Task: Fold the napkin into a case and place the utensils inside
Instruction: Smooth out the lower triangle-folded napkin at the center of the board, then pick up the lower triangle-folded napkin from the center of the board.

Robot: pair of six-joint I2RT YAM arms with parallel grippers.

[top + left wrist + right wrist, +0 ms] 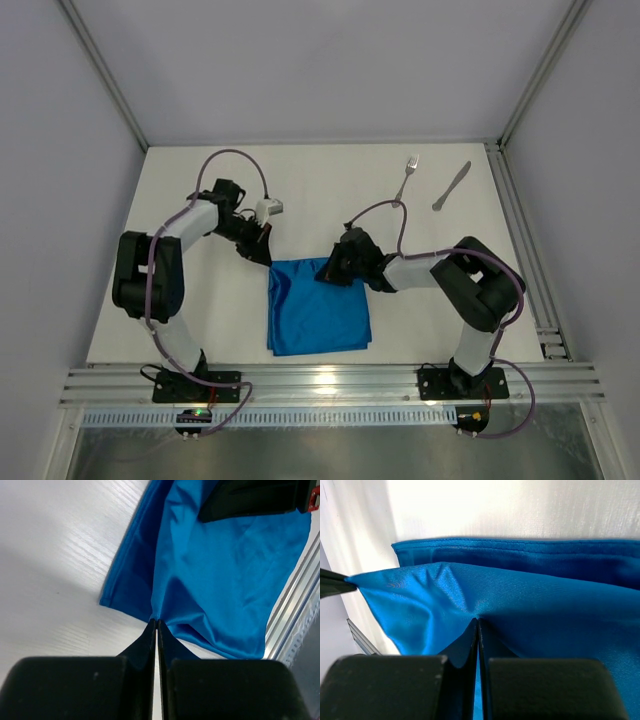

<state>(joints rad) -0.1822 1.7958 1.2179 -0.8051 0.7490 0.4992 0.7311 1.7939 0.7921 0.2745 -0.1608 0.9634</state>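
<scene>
Both pincers are clamped shut on the napkin [318, 310]: left gripper [156, 622] at its corner, right gripper [477, 620] in from the far edge, top layer lifted. Far right, well apart, lie fork [405, 180] and knife [451, 187]. Fold step in hand; next likely needs both arms carrying that edge together, evenly.

The top camera looks steeply down from above and behind the arm bases onto the whole table [300, 180]. The wrist cameras peer closely past the left gripper [156, 622] and right gripper [477, 620], low over the napkin [318, 310], which all three views share.
</scene>
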